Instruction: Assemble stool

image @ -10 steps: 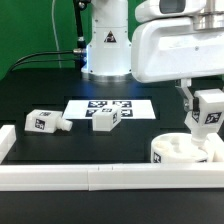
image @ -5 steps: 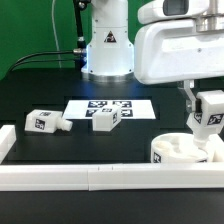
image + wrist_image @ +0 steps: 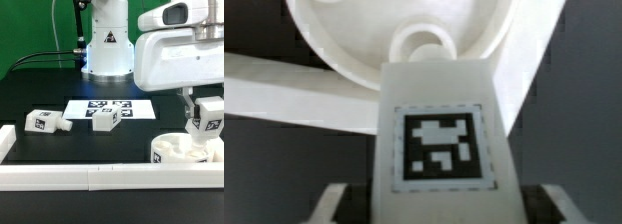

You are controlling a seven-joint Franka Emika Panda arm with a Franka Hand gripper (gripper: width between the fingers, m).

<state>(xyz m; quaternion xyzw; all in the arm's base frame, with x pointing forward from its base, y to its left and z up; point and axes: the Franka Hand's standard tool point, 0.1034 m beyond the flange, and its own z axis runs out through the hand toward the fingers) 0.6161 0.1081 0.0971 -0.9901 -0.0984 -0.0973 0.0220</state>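
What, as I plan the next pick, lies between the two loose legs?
In the exterior view, only black table and the marker board edge lie between that view's left leg and the leg on the board.

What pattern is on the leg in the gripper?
A black-and-white square tag on the white leg; clearest in the wrist view.

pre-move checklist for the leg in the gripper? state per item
1. Grip: gripper shut on the held leg: ok.
2. Held leg above the seat: ok.
3. Leg's end pointed at the seat's round socket in the wrist view: ok.
4. Leg's end already in the socket: cannot tell.
5. Seat touching the front rail: cannot tell.
6. Loose leg at the marker board and second loose leg further to the exterior view's left, both away from the gripper: ok.
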